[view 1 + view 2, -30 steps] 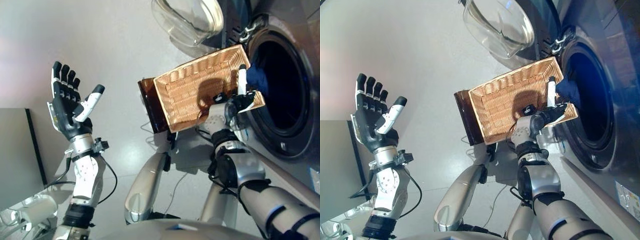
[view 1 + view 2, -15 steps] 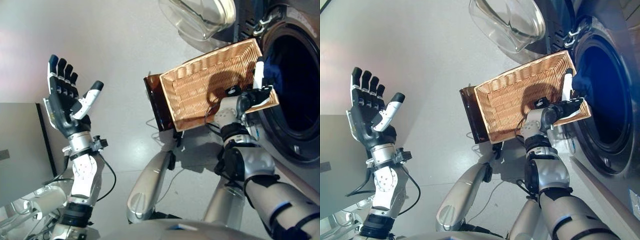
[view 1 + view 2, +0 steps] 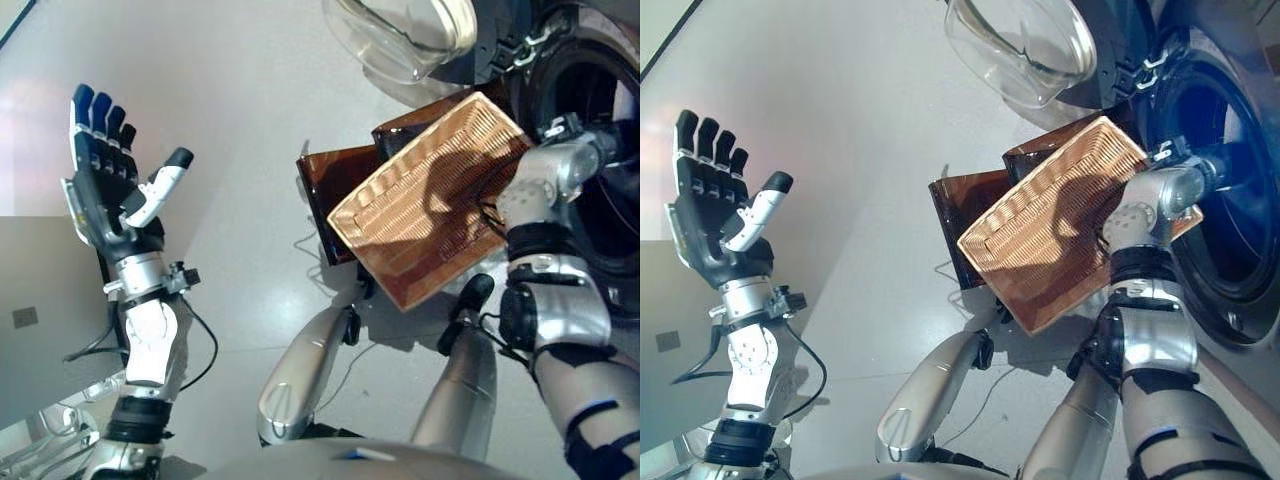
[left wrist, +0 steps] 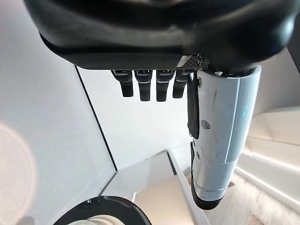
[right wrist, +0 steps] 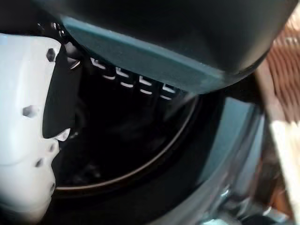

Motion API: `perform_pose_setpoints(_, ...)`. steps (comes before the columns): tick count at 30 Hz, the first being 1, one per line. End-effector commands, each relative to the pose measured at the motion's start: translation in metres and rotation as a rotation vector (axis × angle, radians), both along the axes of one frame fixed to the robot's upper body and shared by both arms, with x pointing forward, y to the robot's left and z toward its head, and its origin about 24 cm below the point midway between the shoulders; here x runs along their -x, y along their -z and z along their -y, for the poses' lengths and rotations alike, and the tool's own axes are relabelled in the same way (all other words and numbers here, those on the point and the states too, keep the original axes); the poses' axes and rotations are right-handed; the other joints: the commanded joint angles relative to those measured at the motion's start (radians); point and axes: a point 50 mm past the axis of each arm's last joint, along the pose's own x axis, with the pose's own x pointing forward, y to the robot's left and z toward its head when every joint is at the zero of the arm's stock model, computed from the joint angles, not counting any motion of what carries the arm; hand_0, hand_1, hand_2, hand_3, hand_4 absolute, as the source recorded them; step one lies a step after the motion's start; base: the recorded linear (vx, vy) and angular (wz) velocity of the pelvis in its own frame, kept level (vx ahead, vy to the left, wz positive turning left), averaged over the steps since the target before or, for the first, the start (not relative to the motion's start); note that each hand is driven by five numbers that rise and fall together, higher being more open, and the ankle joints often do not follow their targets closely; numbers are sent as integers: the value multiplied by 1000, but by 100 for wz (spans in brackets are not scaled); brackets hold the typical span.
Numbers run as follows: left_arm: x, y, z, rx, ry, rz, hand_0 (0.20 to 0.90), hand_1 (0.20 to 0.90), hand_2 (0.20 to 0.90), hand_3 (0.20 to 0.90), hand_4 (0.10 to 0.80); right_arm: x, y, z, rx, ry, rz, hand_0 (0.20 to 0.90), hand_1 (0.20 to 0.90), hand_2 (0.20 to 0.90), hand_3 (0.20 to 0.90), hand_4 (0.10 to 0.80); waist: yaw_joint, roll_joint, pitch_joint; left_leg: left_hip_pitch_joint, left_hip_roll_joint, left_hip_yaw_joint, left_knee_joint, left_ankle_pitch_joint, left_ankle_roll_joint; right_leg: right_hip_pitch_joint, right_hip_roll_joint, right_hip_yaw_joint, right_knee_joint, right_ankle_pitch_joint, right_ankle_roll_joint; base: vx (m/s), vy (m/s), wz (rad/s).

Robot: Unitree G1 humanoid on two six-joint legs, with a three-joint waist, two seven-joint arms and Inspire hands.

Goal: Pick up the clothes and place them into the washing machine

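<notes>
Our left hand (image 3: pixel 105 195) is raised well left of the washer, fingers spread, empty. The basket (image 3: pixel 430 215) sits upright by the washer (image 3: pixel 1220 180) mouth. Our right hand (image 3: pixel 560 165) reaches into the drum; its fingers are spread. Clothes aren't visible, probably already inside the drum.

You have a wicker basket (image 3: pixel 432 215) standing upright, its open top facing you; behind it stands a dark brown box (image 3: pixel 335 195) on the pale grey floor (image 3: pixel 240 110), touching it
</notes>
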Motion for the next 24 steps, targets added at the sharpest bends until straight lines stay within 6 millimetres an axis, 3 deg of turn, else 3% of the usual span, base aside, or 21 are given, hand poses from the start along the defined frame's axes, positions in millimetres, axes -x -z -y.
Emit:
perform_pose_setpoints(1,13,-20,-10,13,-29,162,900,900,900,900,800,10,-87,-6,292,-2,302,900,900,900,900,800,-18,44,-93,-45,10,-45,60,-74,-107,127,15,22,-57,-102,7,-27,-13,-30)
perform_pose_setpoints(2,14,-21,-8,18,-25,175,900,900,900,900,800,1,-62,-20,238,-58,248,900,900,900,900,800,-20,48,-93,-39,15,-42,58,-75,-107,132,19,26,-61,-102,4,-21,-20,-27)
perform_pose_setpoints(5,15,-17,-9,27,-28,157,900,900,900,900,800,-7,-25,-33,166,-107,160,900,900,900,900,800,-26,49,-92,-31,15,-47,51,-73,-107,143,24,23,-65,-103,0,-15,-13,-8)
perform_pose_setpoints(9,14,-14,-10,51,-42,150,900,900,900,900,800,-12,15,-61,136,-209,55,900,900,900,900,800,-30,37,-88,-23,19,-47,46,-73,-106,158,30,17,-78,-98,-3,-3,-14,-3)
perform_pose_setpoints(10,15,-14,-11,50,-43,148,900,900,900,900,800,-12,16,-62,136,-210,53,900,900,900,900,800,-32,37,-88,-21,19,-48,46,-73,-106,160,30,17,-79,-98,-3,8,-35,-2)
perform_pose_setpoints(13,15,-16,-6,47,-16,157,900,900,900,900,800,-10,52,-86,89,-291,-25,900,900,900,900,800,-38,13,-84,-5,24,-55,46,-73,-107,196,36,3,-98,-91,-4,19,-53,2)
perform_pose_setpoints(20,14,-13,-1,45,6,139,900,900,900,900,800,1,94,-108,41,-374,-120,900,900,900,900,800,-49,-50,-83,29,35,-69,50,-77,-110,262,45,-21,-134,-80,-7,25,-44,10)
perform_pose_setpoints(21,13,-10,0,24,16,115,900,900,900,900,800,5,105,-110,20,-390,-145,900,900,900,900,800,-47,-76,-87,44,40,-73,47,-81,-111,284,49,-29,-154,-73,-5,37,-59,13)
perform_pose_setpoints(24,12,-4,0,10,21,78,900,900,900,900,800,9,111,-112,9,-404,-142,900,900,900,900,800,-49,-104,-93,57,45,-78,44,-83,-112,311,54,-33,-180,-62,-4,35,-46,3)
